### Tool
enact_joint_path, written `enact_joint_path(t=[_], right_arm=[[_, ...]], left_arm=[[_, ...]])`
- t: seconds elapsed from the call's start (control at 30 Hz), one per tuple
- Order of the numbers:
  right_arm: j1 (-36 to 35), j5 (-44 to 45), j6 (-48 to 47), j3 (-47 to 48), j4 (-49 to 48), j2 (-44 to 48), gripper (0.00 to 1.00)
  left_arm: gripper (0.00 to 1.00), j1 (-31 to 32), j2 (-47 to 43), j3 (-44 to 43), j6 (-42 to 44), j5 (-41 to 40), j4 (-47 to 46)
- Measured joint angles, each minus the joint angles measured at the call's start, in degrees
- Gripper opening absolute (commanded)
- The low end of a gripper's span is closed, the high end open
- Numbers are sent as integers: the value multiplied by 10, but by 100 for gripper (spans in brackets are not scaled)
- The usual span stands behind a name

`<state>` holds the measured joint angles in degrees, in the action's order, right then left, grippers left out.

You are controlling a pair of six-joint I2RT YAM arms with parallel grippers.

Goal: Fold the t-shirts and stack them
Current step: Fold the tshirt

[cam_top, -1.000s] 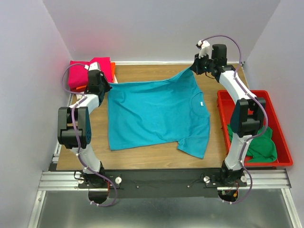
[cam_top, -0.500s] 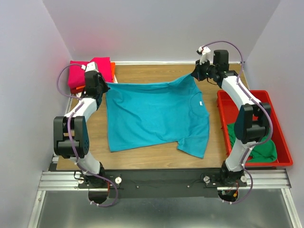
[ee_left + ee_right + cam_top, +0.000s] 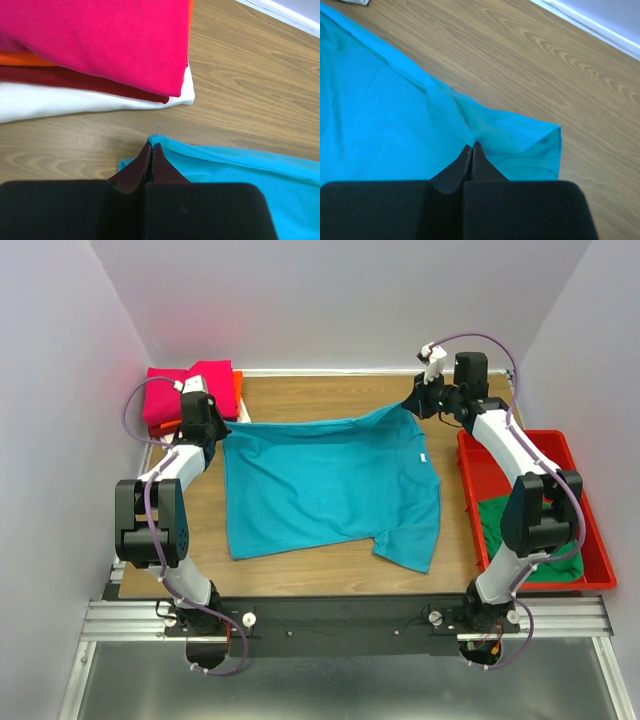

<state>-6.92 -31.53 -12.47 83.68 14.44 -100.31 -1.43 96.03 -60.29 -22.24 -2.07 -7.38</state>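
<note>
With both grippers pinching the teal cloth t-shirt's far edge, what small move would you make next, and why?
Probably draw both pinched ends toward the near edge to fold it: the left gripper and right gripper are shut on the teal cloth t-shirt, which lies spread on the wooden table.

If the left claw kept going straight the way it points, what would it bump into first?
Likely the stack of folded shirts: the left gripper, shut on a corner of the teal t-shirt, points across a strip of bare table at its white bottom layer. Depth is unclear.
</note>
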Motion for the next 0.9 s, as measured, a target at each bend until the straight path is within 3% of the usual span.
enact_joint_path(t=[0.9], right_arm=[[0,-12,-1,-143,0,107,1]], left_arm=[[0,0,-47,72,-18,-8,15]])
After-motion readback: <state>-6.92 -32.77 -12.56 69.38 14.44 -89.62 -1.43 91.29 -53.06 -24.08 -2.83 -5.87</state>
